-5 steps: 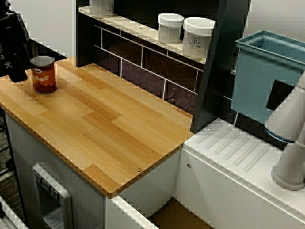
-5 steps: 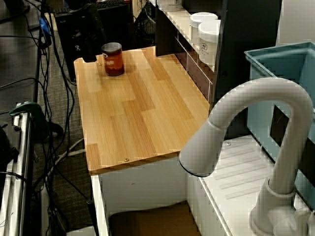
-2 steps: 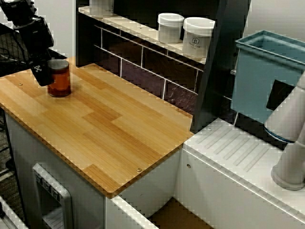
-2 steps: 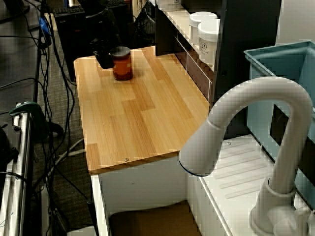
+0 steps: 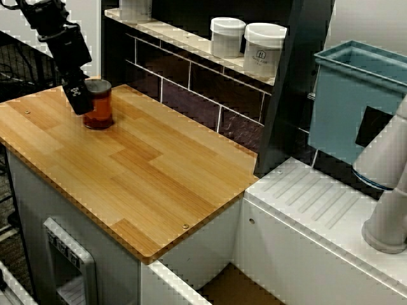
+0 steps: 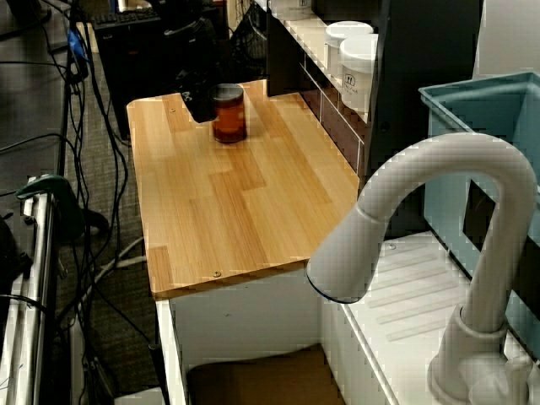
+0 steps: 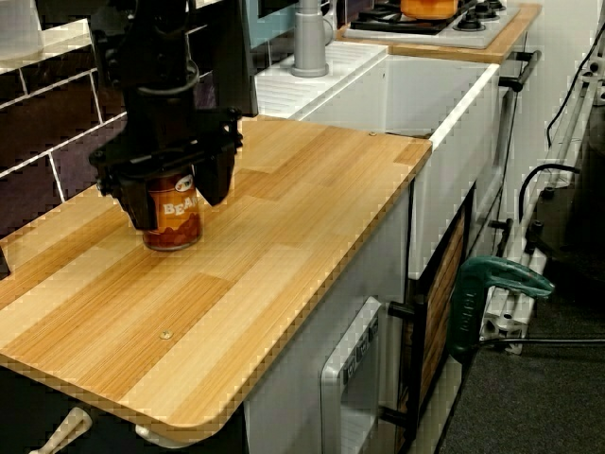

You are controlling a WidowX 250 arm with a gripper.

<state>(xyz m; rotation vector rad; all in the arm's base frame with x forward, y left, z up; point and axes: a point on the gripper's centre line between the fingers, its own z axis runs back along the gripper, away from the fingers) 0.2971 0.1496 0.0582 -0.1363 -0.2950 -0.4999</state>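
1. Looking from the counter's end, we are seeing a small round can (image 7: 173,225) standing upright. Its label is rust-red with pale lettering that begins "Bea"; the rest is hidden.
2. We are finding the can on the wooden counter (image 5: 159,171), toward the back corner, near the dark tiled wall (image 5: 191,82), with its base resting on the boards.
3. We are seeing the black gripper (image 7: 174,194) hanging over the can's top. Its jaws are standing one on each side of the body and pressing against it, so the gripper is grasping the can.
4. Viewing from beside the sink, we are noticing the gripper at the can's left side, with most of the can showing.
5. We are spotting a shelf (image 5: 172,32) running above the tiles and carrying three white jars (image 5: 227,37), well apart from the can.
6. We are seeing the shelf unit's dark end panel (image 5: 114,51) standing just behind the can; it and the wall are the nearest obstacles.
7. We are making out a blue tub (image 5: 356,101), a white tap (image 6: 422,160) and a ribbed draining board (image 5: 318,203) at the sink end, all far from the can.
8. Looking again from the counter's end, we are seeing a green clamp (image 7: 496,284) sitting low beside the cabinet.
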